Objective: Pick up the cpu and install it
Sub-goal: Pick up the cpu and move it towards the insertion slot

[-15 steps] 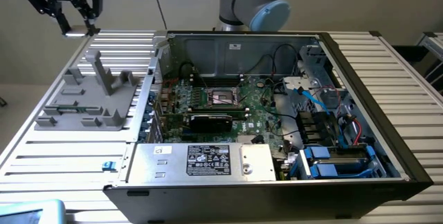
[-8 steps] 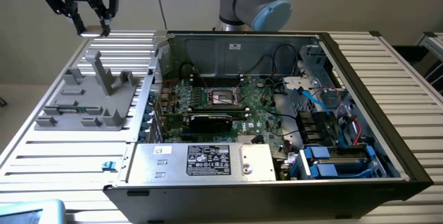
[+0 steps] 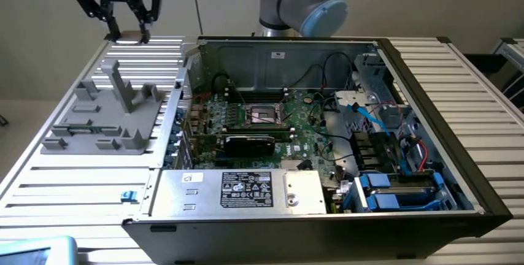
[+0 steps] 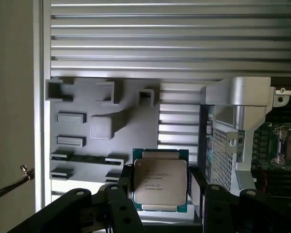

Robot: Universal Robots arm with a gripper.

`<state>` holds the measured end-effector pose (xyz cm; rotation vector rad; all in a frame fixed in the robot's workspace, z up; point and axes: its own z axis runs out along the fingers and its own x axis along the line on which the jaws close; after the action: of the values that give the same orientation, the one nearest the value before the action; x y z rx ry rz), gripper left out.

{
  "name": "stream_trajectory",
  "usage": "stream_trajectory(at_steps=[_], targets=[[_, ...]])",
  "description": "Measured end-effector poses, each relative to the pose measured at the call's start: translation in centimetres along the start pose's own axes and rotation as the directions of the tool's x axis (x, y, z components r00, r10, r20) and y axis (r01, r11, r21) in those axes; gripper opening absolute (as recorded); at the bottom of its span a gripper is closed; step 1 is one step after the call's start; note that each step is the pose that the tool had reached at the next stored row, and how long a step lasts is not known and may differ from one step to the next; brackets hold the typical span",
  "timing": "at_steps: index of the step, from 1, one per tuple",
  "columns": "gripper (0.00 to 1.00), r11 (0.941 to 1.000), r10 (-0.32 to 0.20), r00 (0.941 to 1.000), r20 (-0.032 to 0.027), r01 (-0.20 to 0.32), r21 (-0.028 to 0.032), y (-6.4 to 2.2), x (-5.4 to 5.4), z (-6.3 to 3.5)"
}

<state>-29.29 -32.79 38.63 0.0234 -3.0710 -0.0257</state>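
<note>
Pinching the cpu (image 4: 160, 180) between the fingers (image 4: 117, 206), one black pad against each of two opposite edges. Silver lid with its print turned toward the wrist camera, a thin green rim showing around it. Held up in the air, clear of the slatted worktop (image 3: 82, 179), over its far corner at the exterior view's left. Below and nearer, resting on the worktop: a grey plastic holder (image 3: 107, 118) with upright posts and slots. Just beside that, toward the exterior view's right: an open computer case (image 3: 458, 173), circuit board (image 3: 311, 136) lying flat inside, square metal socket (image 3: 264, 115) near its middle, well apart from the cpu. Along the case's near edge: a silver box (image 3: 237, 191) with a black-and-white label.
</note>
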Motion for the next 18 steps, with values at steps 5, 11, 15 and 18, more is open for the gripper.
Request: stream_trajectory(at_steps=[5,11,15,18], targets=[[0.56,1.0000,0.000,1.0000,-0.0001,0.000,0.0001,-0.14,-2.3,-0.17],[0.56,1.0000,0.000,1.0000,-0.0001,0.000,0.0000,-0.31,-4.9,-0.35],[0.56,1.0000,0.000,1.0000,0.0000,0.000,0.0000,-0.50,-6.6,-0.48],[0.56,1.0000,0.000,1.0000,0.0012,0.000,-0.0003,-0.65,-7.8,-0.56]])
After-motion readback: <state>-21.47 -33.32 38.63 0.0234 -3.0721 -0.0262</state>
